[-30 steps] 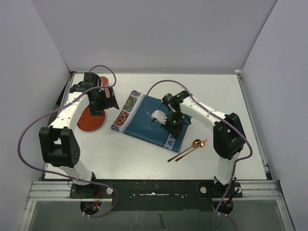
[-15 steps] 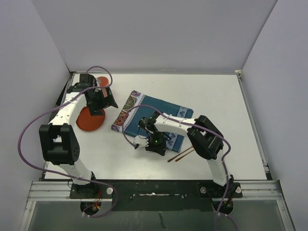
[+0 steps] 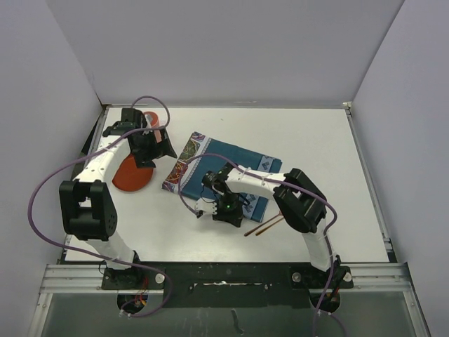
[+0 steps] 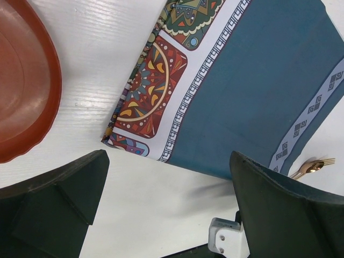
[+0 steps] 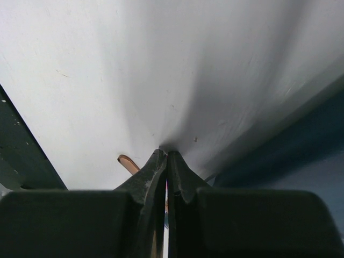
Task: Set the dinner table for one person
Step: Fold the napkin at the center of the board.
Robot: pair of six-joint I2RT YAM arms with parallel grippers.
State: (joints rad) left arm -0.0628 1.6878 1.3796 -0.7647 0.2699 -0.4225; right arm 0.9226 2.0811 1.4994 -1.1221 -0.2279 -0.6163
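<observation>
The white dinner table (image 3: 319, 137) holds a teal placemat (image 3: 223, 163) with patterned ends, lying at a slant in the middle. My right gripper (image 3: 219, 205) is low at the placemat's near edge. In the right wrist view it (image 5: 165, 153) is shut, its tips on bare white table, with the placemat (image 5: 306, 156) just to the right and a copper handle partly seen behind the jaws. My left gripper (image 3: 154, 144) hovers open over the edge of a red plate (image 3: 132, 174). Seen from the left wrist, the wide-open gripper (image 4: 169, 204) is above bare table, between the plate (image 4: 21, 80) and the placemat (image 4: 263, 80).
A copper spoon and fork (image 3: 265, 225) lie side by side right of the placemat's near corner, partly hidden under the right arm; their heads (image 4: 312, 166) show in the left wrist view. Grey walls close in the table on three sides.
The right arm swung from over the placemat's middle down to its near edge and folded in, then stayed still. The left gripper shifted slightly over the plate and stayed open.
</observation>
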